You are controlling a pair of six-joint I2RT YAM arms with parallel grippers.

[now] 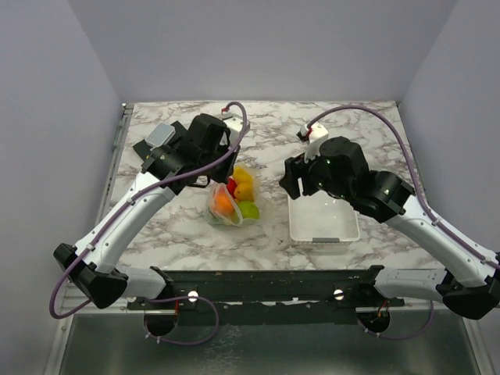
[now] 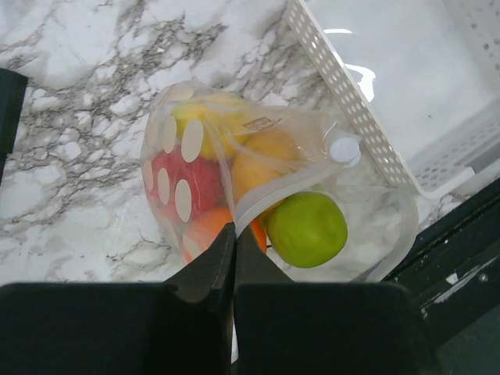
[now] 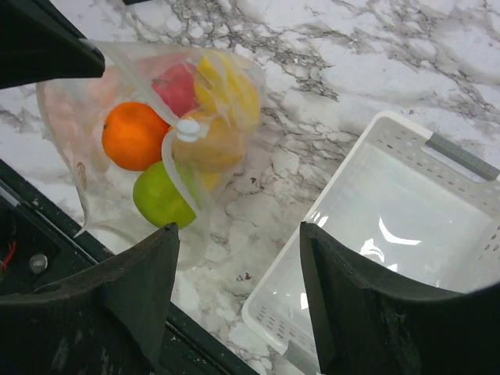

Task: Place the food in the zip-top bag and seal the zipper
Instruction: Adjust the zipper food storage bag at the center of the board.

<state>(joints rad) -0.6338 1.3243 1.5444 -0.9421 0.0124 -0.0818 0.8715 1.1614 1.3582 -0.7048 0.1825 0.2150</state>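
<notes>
Where the left claw [image 2: 233, 238] closed, its fingers met completely, pinching the zipper [image 2: 285, 191] at one end of the zip-top bag [image 2: 383, 234]. From that pinch the clear strip ran to a small white slider [image 2: 344, 149]. Under it the bag bulged with the food [image 2: 306, 229]: a green piece on the tray side, with orange, red and yellow ones packed behind. The bag stood on the marble tabletop [image 2: 70, 101], left of the white tray [image 2: 344, 86] and just beside its perforated rim. The right claw [image 3: 238, 234] hung over the gap between bag and tray, spread wide and holding nothing.

Whether the mouth was already pressed shut could not be told.

The film looked thin, floppy and slick, so a grip on the wall would likely crumple or slide. The firmer strip seemed the place to take hold, one claw anchoring its end while the other worked at the slider. The toys looked light but round, so they could roll and drag the bag sideways.
</notes>
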